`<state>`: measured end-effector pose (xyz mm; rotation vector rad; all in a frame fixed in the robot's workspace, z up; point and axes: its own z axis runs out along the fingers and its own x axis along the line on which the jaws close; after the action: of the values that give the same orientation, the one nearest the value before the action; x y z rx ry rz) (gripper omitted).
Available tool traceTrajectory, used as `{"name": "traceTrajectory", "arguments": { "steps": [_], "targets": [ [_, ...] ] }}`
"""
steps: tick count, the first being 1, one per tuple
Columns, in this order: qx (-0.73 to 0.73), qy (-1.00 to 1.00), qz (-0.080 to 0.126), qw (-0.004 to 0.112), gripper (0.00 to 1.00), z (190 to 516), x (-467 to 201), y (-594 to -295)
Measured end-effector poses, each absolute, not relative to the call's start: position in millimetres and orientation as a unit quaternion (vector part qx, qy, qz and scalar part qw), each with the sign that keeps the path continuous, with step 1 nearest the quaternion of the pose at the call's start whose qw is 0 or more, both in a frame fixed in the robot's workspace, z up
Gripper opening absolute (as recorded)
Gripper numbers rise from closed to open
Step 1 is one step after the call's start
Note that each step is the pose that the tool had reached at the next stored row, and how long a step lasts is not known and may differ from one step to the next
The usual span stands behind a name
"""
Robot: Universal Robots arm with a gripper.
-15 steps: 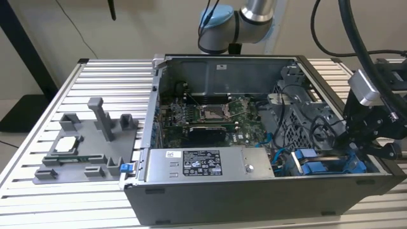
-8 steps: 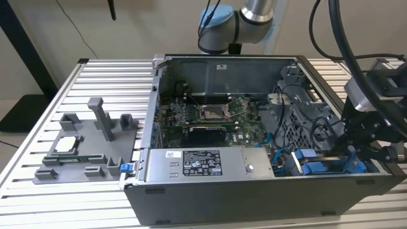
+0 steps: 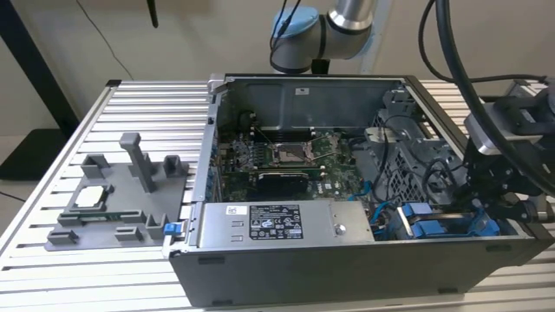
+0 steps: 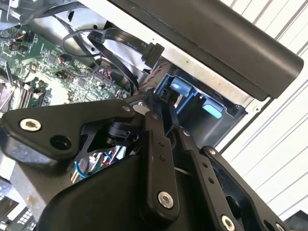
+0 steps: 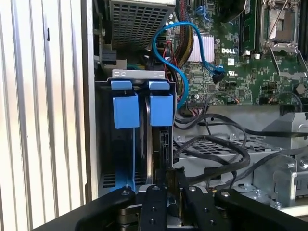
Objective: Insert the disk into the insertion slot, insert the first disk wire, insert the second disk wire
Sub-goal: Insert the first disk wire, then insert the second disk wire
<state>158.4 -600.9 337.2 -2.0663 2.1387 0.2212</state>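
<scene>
Exterior view, from its left: a grey fixture tray (image 3: 117, 205) lies near the worktop's (image 3: 52, 273) edge. Next is the open computer case (image 3: 347, 273). At the case's corner on the exterior view's right, the gripper (image 3: 479, 207) hangs over 2 blue carriers (image 3: 433, 229).

In the first wrist view the disk (image 5: 159, 144) stands in the insertion slot (image 5: 139, 73) beside the second carrier (image 5: 124, 110), so step 1 of 3 looks done or nearly so. Both wires seem undone: in the second wrist view a black flat cable (image 4: 120, 38) ends in a free connector (image 4: 152, 51).

The gripper's own body covers the disk's near end. The gripper is clenched, but I cannot tell whether the disk is fully home.
</scene>
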Motion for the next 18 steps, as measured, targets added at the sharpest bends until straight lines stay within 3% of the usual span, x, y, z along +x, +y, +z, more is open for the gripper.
{"name": "traceTrajectory", "arguments": {
  "steps": [18],
  "targets": [
    [-0.691, 0.714, 0.070, 0.084, 0.00, 326, 154, -595]
  ]
}}
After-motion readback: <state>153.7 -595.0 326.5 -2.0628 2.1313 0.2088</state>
